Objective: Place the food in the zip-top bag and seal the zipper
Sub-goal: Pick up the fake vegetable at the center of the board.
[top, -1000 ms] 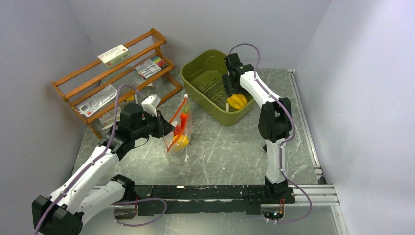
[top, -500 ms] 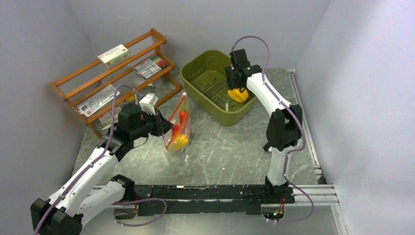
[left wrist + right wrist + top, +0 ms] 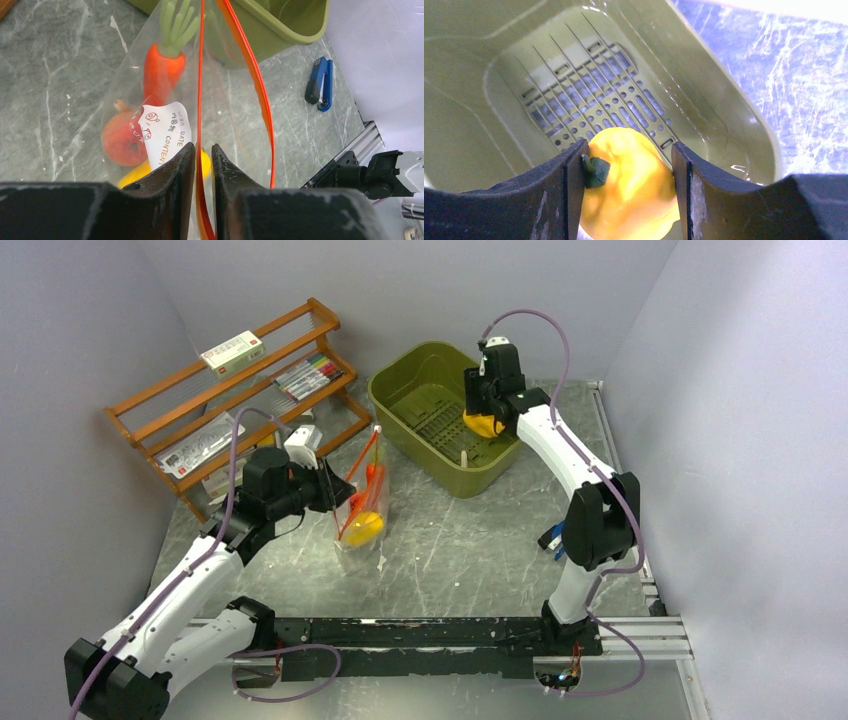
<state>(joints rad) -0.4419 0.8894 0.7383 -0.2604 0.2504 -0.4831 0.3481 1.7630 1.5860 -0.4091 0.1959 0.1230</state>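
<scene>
The clear zip-top bag [image 3: 362, 508] stands upright on the table left of centre. My left gripper [image 3: 335, 490] is shut on one side of its red-orange zipper [image 3: 200, 75], and the other side [image 3: 252, 75] bows away, so the mouth is open. Inside the bag are the orange carrot [image 3: 162, 67], a red-orange round fruit [image 3: 120, 142] and a yellow piece [image 3: 135, 174]. My right gripper [image 3: 484, 412] is shut on a yellow pepper [image 3: 631, 185] and holds it above the olive-green basket [image 3: 469, 125]. A small white piece [image 3: 464, 456] stands by the basket's near wall.
The olive-green basket [image 3: 400, 390] sits at the back centre. A wooden rack [image 3: 150, 408] with coloured markers [image 3: 308, 375] and a white box [image 3: 231, 350] stands at the back left. A blue stapler [image 3: 553, 537] lies beside the right arm.
My right gripper has risen from the basket floor with the yellow pepper in it, and its elbow has swung right. My left gripper has kept hold of the bag, which shifted slightly.
</scene>
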